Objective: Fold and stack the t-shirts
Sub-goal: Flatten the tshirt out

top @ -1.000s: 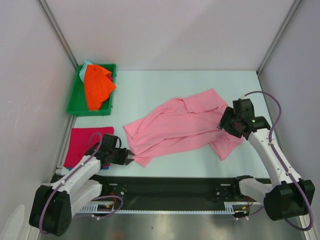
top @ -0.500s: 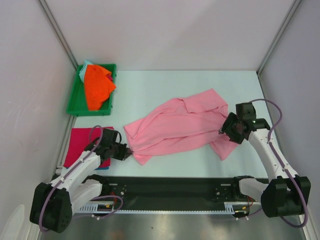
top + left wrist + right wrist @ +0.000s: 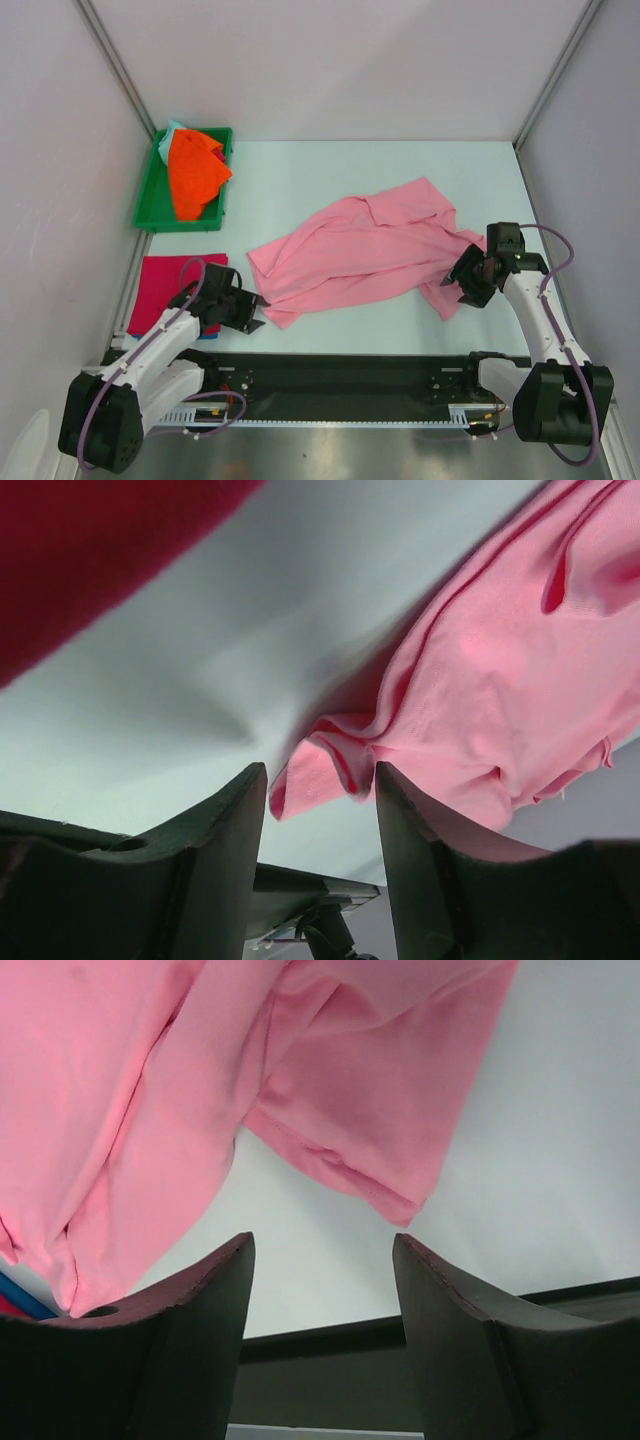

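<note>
Top external view: table (image 3: 300,180), pale surface, enclosed by white walls. Item one, light pink t-shirt (image 3: 360,255), unfolded and rumpled, lying slantwise across the middle of the table, one end toward the near left and the other toward the far right. Item two, magenta-red t-shirt (image 3: 165,285), folded flat on the table at the near left, a small gap from the pink one. Item three, bright orange t-shirt (image 3: 192,175), heaped in the green tray (image 3: 150,200) at the far left, with a strip of pale teal t-shirt (image 3: 175,128) showing at the tray's far end. Left gripper (image 3: 255,312), low over the table, just beside the pink shirt's near-left corner. Right gripper (image 3: 455,283), low at the pink shirt's near-right end, beside the sleeve. Left wrist view: left gripper (image 3: 320,780), its two dark fingers (image 3: 215,860) standing apart with nothing clamped; the pink shirt's (image 3: 500,700) folded corner lies on the table (image 3: 200,680) just beyond the tips, in line with the gap; the magenta-red shirt (image 3: 80,550) fills the upper left corner. Right wrist view: right gripper (image 3: 322,1250), fingers (image 3: 190,1330) apart and holding nothing; bare table (image 3: 560,1110) shows between them, the pink shirt's (image 3: 150,1090) sleeve hem just beyond the tips.
</note>
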### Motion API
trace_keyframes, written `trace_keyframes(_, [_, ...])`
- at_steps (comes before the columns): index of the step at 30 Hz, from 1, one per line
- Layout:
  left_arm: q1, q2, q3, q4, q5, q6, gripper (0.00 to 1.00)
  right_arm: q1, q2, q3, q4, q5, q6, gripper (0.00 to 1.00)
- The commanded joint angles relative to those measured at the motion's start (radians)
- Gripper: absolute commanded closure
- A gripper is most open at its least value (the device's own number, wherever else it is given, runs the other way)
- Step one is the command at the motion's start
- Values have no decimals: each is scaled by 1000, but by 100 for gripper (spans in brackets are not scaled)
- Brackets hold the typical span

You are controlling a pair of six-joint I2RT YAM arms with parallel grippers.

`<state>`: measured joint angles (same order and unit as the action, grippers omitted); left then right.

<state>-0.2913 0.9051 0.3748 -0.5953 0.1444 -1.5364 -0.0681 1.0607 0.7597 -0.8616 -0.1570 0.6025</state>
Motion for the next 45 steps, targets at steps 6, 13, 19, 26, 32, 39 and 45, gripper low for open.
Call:
trace_keyframes(6, [6,66,55,48,40,-18,50,4,-11,33,-13,2,-4,37])
trace_keyframes(13, [6,130,59,80,40,-14,57,-1,4,27,-57,82,3,38])
trace_keyframes(19, [7,152,84,78,35,-5,59,-6,24,-17,-50,122,32,39])
trace_keyframes(26, [9,175,93,81,46,-11,63,-13,42,-20,-21,105,54,39])
trace_keyframes(32, [14,181,101,80,50,-22,68,-15,55,-11,-11,108,43,39])
trace_keyframes(39, [26,209,107,95,38,-7,88,-18,74,-25,1,94,65,39])
trace_keyframes(45, [29,216,263,1,-84,189,99,-32,107,-14,-28,157,48,46])
